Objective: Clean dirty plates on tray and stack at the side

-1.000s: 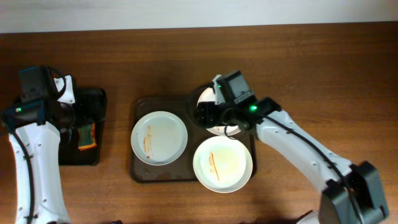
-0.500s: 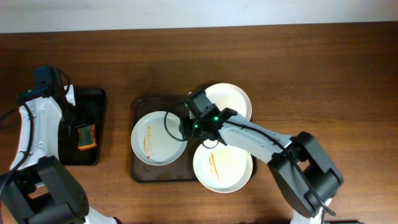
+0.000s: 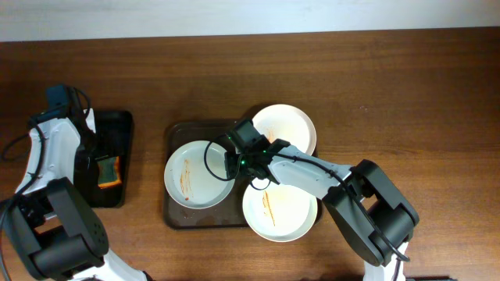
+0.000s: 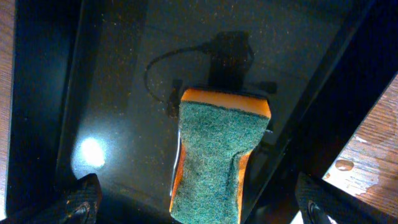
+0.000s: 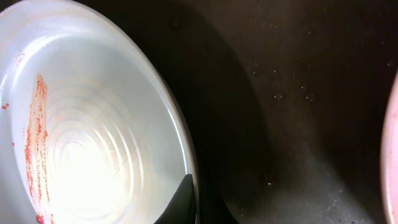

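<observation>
Your left gripper hangs over the black tray at the left end of the table, its fingers spread wide apart and holding nothing. Directly below them lies a sponge, green scouring face up over an orange body, flat on the black tray's floor. Your right gripper is down on the brown tray, at the right rim of the left plate. The right wrist view shows only one dark finger just beside that rim, but the jaws are closed. The left plate lies wholly in the tray with an orange-red streak on its left half. The near plate also carries a streak at its centre and overhangs the tray's near rim. The far plate shows a bit of orange-red from overhead and overhangs the far rim, partly over the table.
</observation>
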`<state>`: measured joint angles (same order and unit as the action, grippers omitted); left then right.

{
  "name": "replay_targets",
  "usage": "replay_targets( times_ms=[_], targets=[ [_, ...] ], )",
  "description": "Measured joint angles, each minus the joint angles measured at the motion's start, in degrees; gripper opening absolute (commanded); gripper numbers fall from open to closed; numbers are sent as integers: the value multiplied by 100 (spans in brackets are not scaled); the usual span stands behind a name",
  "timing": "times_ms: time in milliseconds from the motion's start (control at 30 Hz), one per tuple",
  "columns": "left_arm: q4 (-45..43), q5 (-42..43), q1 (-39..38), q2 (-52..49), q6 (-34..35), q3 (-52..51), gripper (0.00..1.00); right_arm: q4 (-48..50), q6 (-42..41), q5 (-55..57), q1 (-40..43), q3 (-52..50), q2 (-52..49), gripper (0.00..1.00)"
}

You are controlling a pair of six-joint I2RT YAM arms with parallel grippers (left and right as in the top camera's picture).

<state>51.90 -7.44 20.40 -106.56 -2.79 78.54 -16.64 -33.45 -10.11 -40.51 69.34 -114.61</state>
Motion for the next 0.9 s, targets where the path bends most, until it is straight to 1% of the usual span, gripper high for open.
replay_targets(
  times_ms=[100,167,233,267,300,333,367,400,433,467,500,900],
  targets=[
    [7,35,0,0,-2,0,93,0,-2,0,0,0,0,4],
    [-72,-35,0,-2,-2,0,85,2,0,2,0,0,0,4],
    [-79,-155,0,-85,-46,0,84,2,0,2,0,0,0,4],
    [-81,-162,0,-190,-70,0,75,4,0,2,0,0,0,4],
    [-96,-79,0,-337,-201,0,71,2,0,2,0,0,0,4],
    [-103,15,0,-442,-304,0,64,2,2,4,0,0,0,4],
    [-98,203,0,-649,-411,0,52,2,-2,4,0,0,0,4],
    [-103,262,0,-717,-472,0,45,2,0,4,0,0,0,4],
    [-140,315,0,-734,-509,0,28,4,-2,7,0,0,0,4],
    [-184,339,0,-734,-533,0,6,2,2,11,0,0,0,4],
    [-184,363,0,-734,-535,0,0,4,2,15,0,0,0,4],
    [52,404,4,-734,-535,2,0,2,-2,13,0,0,0,4]
  ],
)
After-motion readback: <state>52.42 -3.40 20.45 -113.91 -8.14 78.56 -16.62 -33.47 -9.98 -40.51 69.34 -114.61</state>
